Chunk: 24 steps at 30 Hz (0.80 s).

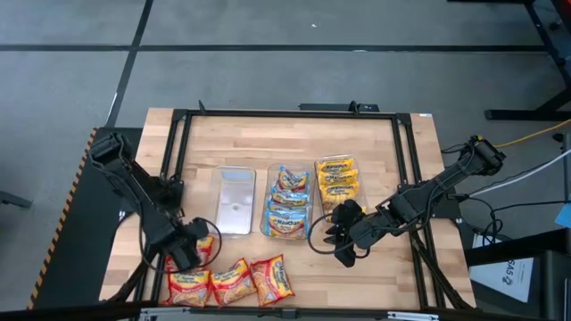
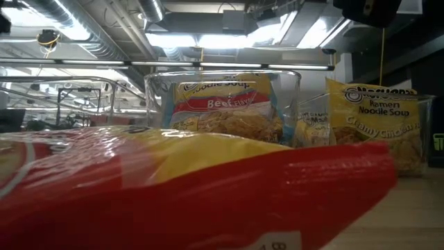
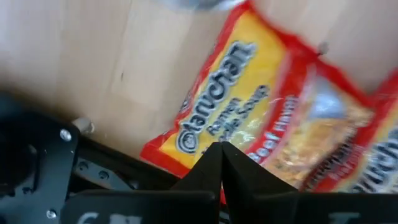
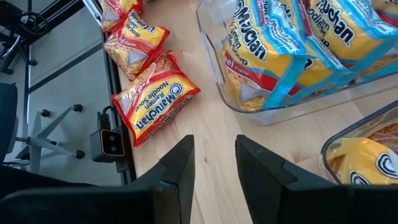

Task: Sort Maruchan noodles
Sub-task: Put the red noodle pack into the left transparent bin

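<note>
The worktop (image 1: 294, 267) carried three clear tubs in a row across its middle. The left tub (image 1: 234, 201) was empty, the middle tub (image 1: 287, 201) held the blue-trimmed packets (image 1: 289, 207), and the right tub (image 1: 339, 183) held the yellow packets (image 1: 337, 182). The red-orange packets (image 1: 228, 280), four or so, lay loose in a cluster along the near edge on my left side, just in front of the empty tub.

My left hand (image 1: 189, 253) was above that cluster, its fingers (image 3: 214, 167) pinched fully together over the edge of one red-orange packet (image 3: 249, 118). From the wrist picture I judged it held nothing. My right hand (image 1: 343, 239) hung over bare wood in front of the right tub, fingers (image 4: 180, 168) parted with a clear gap and nothing between them.

These packets looked light, with a brittle noodle block inside slick, crinkly film. I reckoned the flat end seal was the place to take hold: it gives thin fingers something to bite without crushing the block. The film would slip easily, and a packet held by one end would dangle and swing, so a slow carry seemed wise.
</note>
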Available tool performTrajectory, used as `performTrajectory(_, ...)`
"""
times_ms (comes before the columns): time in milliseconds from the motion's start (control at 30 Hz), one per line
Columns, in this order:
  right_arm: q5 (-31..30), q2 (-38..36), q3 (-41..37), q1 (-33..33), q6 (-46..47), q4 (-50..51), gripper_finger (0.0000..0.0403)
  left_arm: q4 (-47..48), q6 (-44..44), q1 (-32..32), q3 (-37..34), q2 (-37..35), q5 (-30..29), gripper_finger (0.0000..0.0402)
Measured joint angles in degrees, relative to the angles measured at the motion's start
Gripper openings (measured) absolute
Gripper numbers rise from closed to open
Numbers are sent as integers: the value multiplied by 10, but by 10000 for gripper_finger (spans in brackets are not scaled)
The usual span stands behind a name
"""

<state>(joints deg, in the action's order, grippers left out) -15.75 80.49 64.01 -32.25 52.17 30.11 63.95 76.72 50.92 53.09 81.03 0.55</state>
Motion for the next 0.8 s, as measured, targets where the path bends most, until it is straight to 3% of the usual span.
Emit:
performTrajectory(167,0,0,0,0,-1,0,115,8,-23,8,13,0,-54,1)
performTrajectory(400,9,0,0,0,-1,0,115,-25,-91,7,-3,0,-69,39)
performTrajectory(800,11,0,0,0,0,0,115,-88,-99,8,-55,0,-59,99)
